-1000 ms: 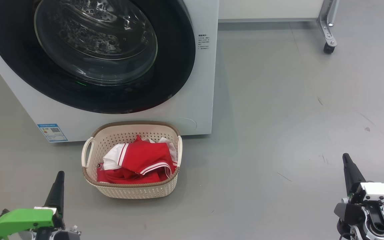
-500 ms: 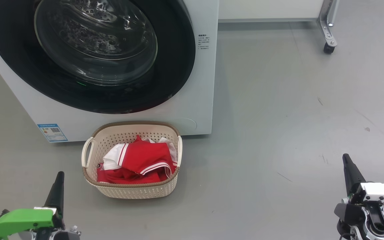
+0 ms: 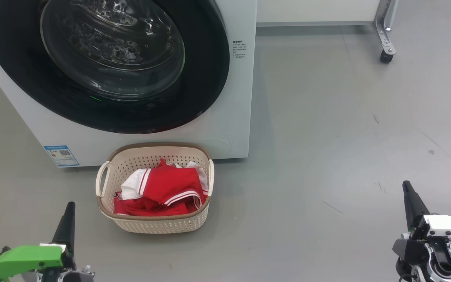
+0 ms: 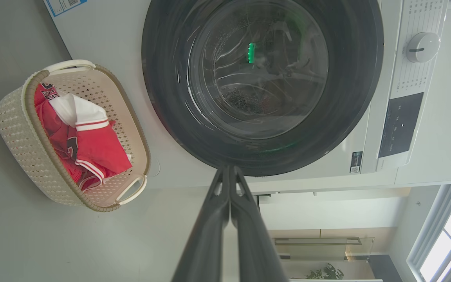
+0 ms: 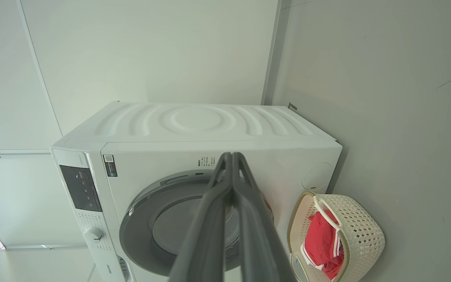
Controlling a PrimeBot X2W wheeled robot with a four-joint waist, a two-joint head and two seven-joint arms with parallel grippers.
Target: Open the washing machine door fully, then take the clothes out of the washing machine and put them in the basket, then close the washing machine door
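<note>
Left gripper (image 3: pixel 70 206), right gripper (image 3: pixel 406 185): pressed together, empty. Red-white garments (image 3: pixel 170 186) in cream perforated basket (image 3: pixel 159 225); black-rimmed round door (image 3: pixel 206 78) shut. I judge: finished, nothing next.

I have both arms low and drawn back, one at each bottom corner of my head view. My left gripper (image 3: pixel 70 204) points almost straight up that view, its two dark fingers pressed flat together into one narrow spike, holding nothing; the green cover (image 3: pixel 24 260) of its wrist sits just below. My right gripper (image 3: pixel 406 184) leans slightly leftward, closed tip to tip and empty, above the white wrist housing (image 3: pixel 450 226). In each wrist view the fingers meet at the tips
</note>
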